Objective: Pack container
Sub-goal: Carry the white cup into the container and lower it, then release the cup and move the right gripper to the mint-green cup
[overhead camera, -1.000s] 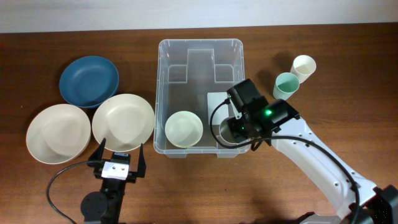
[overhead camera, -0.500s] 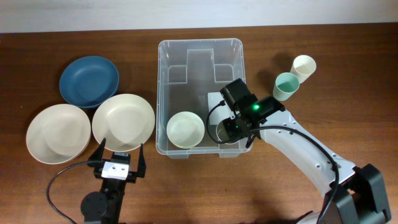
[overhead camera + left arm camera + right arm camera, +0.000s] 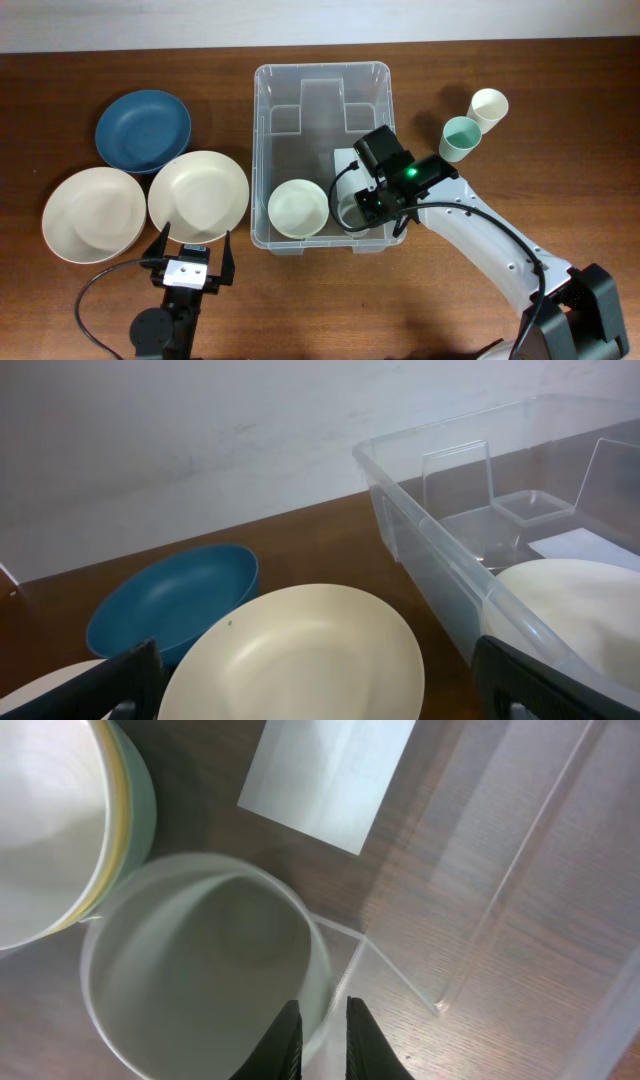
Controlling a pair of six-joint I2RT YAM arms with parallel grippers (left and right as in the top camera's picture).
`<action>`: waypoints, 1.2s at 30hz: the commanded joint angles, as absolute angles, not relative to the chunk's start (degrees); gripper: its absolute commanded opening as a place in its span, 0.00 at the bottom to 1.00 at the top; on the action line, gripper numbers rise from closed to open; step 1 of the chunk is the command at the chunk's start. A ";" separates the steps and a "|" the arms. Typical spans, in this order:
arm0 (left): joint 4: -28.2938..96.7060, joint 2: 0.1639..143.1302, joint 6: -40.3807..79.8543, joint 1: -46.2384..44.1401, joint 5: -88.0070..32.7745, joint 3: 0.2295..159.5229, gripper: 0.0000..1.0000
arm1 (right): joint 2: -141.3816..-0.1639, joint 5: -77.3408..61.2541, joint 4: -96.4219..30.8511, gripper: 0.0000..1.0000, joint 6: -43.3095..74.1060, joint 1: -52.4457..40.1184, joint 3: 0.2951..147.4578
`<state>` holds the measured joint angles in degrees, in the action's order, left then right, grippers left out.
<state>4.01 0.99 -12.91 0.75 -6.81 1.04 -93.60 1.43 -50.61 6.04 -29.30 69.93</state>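
- The right arm has moved a little further in over the large clear plastic rectangular container [image 3: 320, 68] than a second ago, then held almost still for the last half-second.
- The white plastic cup [image 3: 210, 970] under it now appears to stand upright on the container floor. It sits close against the cream round bowl [image 3: 50, 820] already packed there, though contact cannot be told.
- For the task this reads as one more dish delivered. The carry looks finished and letting go is the step in hand.
- The right gripper [image 3: 318, 1020] has its two dark fingers close together, astride the cup's thin wall, one inside the rim and one outside.
- They have begun to open, with a small gap around that wall.
- The cup's open mouth lies just ahead of the jaws, the cream bowl beyond it to one side, and the white label [image 3: 330, 780] on the container bottom further ahead.
- The left gripper [image 3: 195, 243] is spread wide and holds nothing, well outside the container.
- A cream round plate [image 3: 300, 660] lies directly ahead of its jaws, a dark blue plate [image 3: 170, 600] lies beyond that, and the container wall stands off to one side.
- A mint-green cup [image 3: 460, 137] and a second white cup [image 3: 489, 106] remain on the table outside the container, away from the right jaws, so packing is likely unfinished.
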 commanded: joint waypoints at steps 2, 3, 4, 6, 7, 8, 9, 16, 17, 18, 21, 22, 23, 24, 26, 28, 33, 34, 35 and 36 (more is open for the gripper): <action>3.88 0.62 -13.80 0.54 -6.39 0.51 0.99 | -93.91 0.21 -48.97 0.19 6.20 -29.74 70.43; 3.88 0.62 -13.80 0.51 -6.39 0.51 1.00 | -93.91 0.23 -48.29 0.21 6.20 -29.71 70.43; 3.88 0.62 -13.80 0.54 -6.39 0.51 0.99 | -93.91 0.25 -47.40 0.22 6.17 -29.71 70.46; 3.88 0.62 -13.80 0.54 -6.37 0.51 0.99 | -93.86 0.30 -45.78 0.27 6.17 -29.71 70.87; 3.88 0.62 -13.80 0.54 -6.39 0.51 0.99 | -93.86 0.54 -45.23 0.28 6.17 -29.71 71.26; 3.90 0.62 -13.80 0.54 -6.37 0.51 0.99 | -93.86 0.80 -44.69 0.28 6.17 -29.71 72.01; 3.90 0.62 -13.80 0.54 -6.39 0.51 0.99 | -93.86 0.93 -44.51 0.29 6.17 -29.71 72.90; 3.88 0.62 -13.80 0.54 -6.39 0.51 1.00 | -93.01 6.87 -46.33 0.36 6.44 -29.50 83.18; 3.90 0.62 -13.80 0.54 -6.39 0.51 0.99 | -92.92 8.84 -47.13 0.36 6.46 -29.41 84.84; 3.88 0.62 -13.80 0.54 -6.39 0.51 1.00 | -92.79 10.70 -47.99 0.37 7.03 -29.19 86.21; 3.88 0.62 -13.80 0.54 -6.39 0.51 0.99 | -92.60 19.11 -52.05 0.37 11.90 -27.59 90.78; 3.90 0.62 -13.80 0.54 -6.39 0.51 0.99 | -92.60 21.02 -53.34 0.37 13.10 -26.83 91.92; 3.88 0.62 -13.80 0.54 -6.39 0.51 1.00 | -92.60 22.50 -54.52 0.37 14.35 -25.87 92.95; 3.90 0.62 -13.80 0.54 -6.39 0.51 0.99 | -92.60 23.31 -55.44 0.38 15.46 -24.73 93.67; 3.88 0.62 -13.80 0.54 -6.39 0.51 0.99 | -92.60 23.51 -57.12 0.45 18.02 -21.28 94.59; 3.88 0.62 -13.80 0.54 -6.39 0.51 1.00 | -92.62 22.48 -57.95 0.47 19.75 -17.63 94.56; 3.88 0.62 -13.80 0.54 -6.39 0.51 0.99 | -93.12 12.08 -58.13 0.48 20.69 -6.37 93.76; 3.88 0.62 -13.80 0.54 -6.39 0.51 0.99 | -93.49 10.57 -58.15 0.49 20.71 -4.25 93.60; 3.88 0.62 -13.80 0.54 -6.39 0.51 0.99 | -94.11 9.39 -58.06 0.48 20.75 -1.85 93.30; 3.88 0.62 -13.80 0.54 -6.39 0.51 1.00 | -94.74 9.17 -58.04 0.49 21.78 -0.25 93.08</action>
<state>3.99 0.99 -12.91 0.75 -6.81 1.04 -93.78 13.98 -58.13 19.35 -4.54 93.47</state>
